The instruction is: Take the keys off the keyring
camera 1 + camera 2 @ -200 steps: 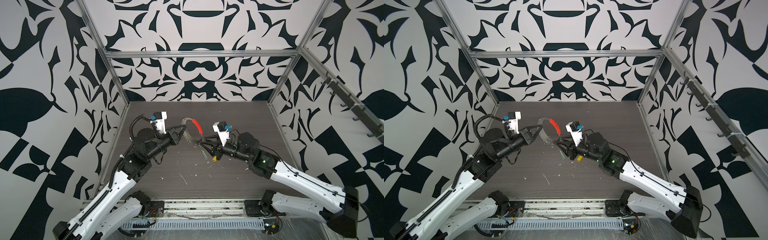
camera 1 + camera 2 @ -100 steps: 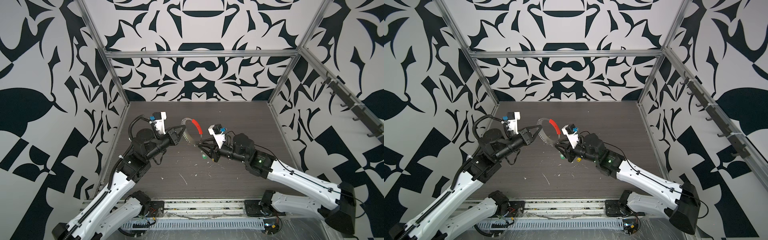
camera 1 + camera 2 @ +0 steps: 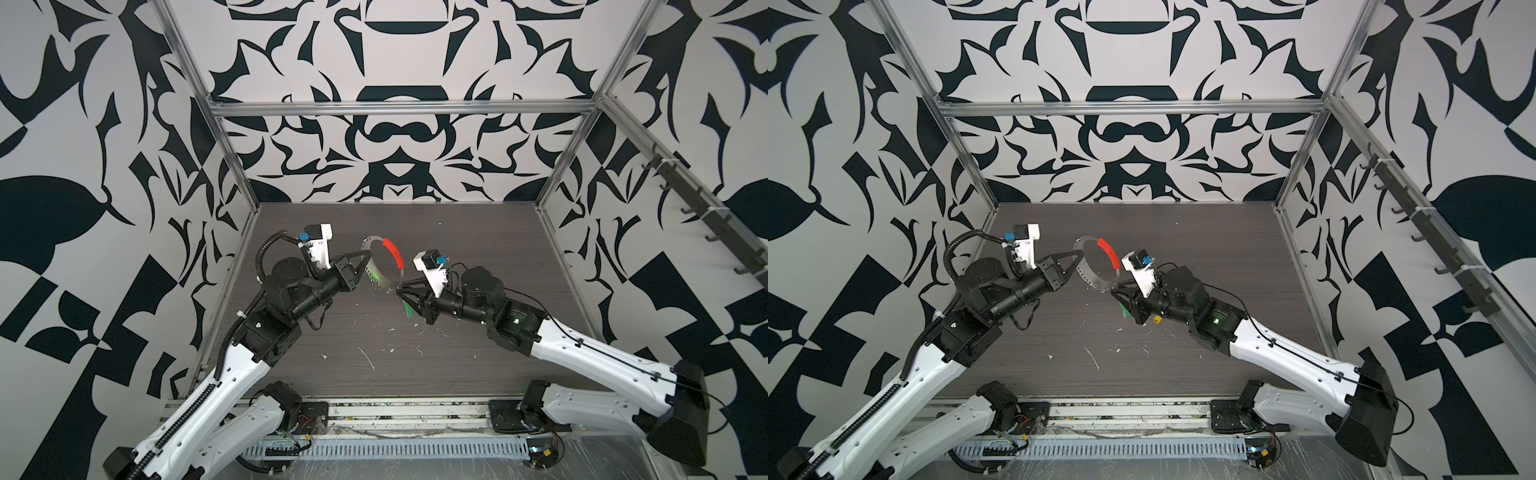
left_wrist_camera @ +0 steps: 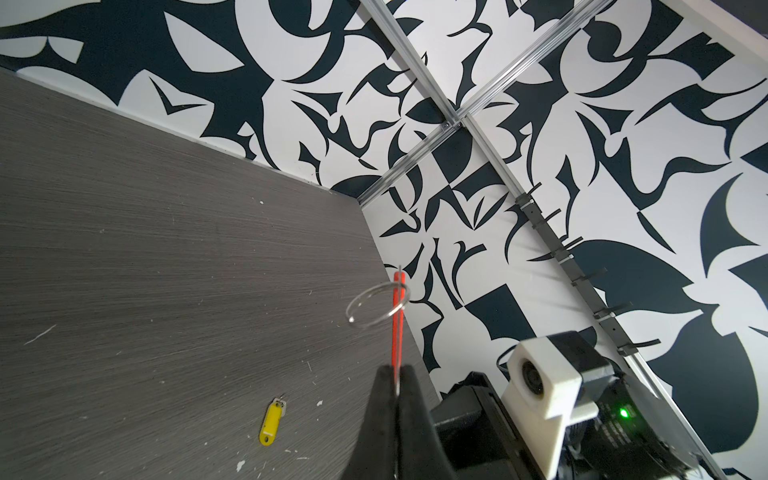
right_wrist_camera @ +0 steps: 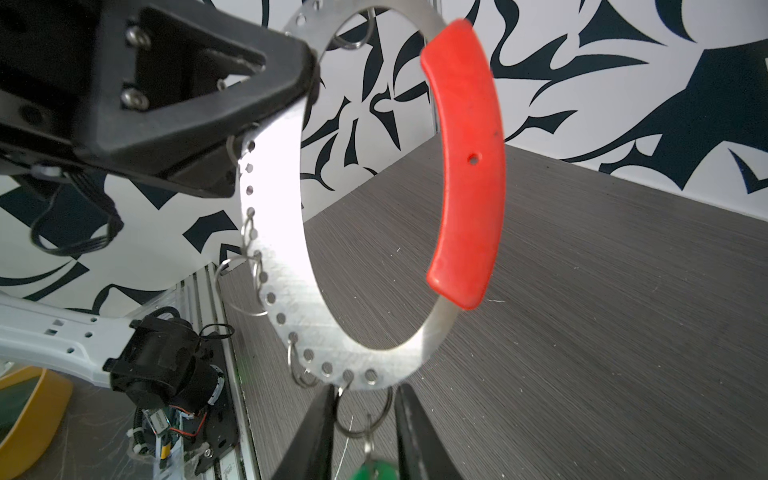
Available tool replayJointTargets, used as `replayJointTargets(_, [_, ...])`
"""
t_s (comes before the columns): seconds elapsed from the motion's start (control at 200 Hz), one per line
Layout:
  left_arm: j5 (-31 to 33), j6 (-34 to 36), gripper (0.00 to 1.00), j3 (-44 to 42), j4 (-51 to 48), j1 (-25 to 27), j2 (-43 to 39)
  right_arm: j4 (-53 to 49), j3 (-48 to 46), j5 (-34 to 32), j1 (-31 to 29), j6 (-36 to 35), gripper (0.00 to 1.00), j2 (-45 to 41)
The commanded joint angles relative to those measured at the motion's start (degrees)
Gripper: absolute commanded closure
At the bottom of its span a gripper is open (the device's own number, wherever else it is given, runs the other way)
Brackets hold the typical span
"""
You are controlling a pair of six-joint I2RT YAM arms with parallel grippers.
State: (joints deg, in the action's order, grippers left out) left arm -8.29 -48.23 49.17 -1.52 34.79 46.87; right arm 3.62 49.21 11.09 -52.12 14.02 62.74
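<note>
In both top views, the right gripper (image 3: 398, 286) is being narrowed from its wider gape of a second ago beside the keyring (image 3: 372, 240); a grasp is judged to be forming, not finished; the hoop is being held above the table (image 3: 478, 232) by the left gripper (image 3: 366, 257), with the yellow key (image 3: 1157, 319) lying loose under the right arm, unmoved; in the left wrist view, the hoop is being seen edge-on, clamped tight in that shut claw; in the right wrist view, the part-open jaws are being set either side of a small silver ring (image 5: 356, 433) carrying the green key (image 5: 372, 469); a flat, punched grey band with a red sleeve (image 5: 465, 166) is being shown.
</note>
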Motion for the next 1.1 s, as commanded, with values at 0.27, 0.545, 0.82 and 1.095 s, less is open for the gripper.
replayJointTargets(0.27, [0.2,-0.7,1.00,1.0,1.7,-0.2,-1.1,0.9,0.9,-0.1,-0.2,-0.9,0.86,-0.4])
replayJointTargets(0.545, [0.2,-1.1,1.00,0.9,1.9,-0.2,-1.0,0.7,1.2,1.0,-0.3,-1.0,0.96,-0.1])
replayJointTargets(0.82, [1.5,-1.3,1.00,0.5,1.5,-0.2,-1.6,0.5,1.2,0.2,-0.3,-1.4,1.00,-1.0])
replayJointTargets(1.095, [3.2,-1.2,1.00,0.8,0.1,-0.2,-1.9,0.4,1.6,-0.5,-0.9,-2.5,1.00,-2.3])
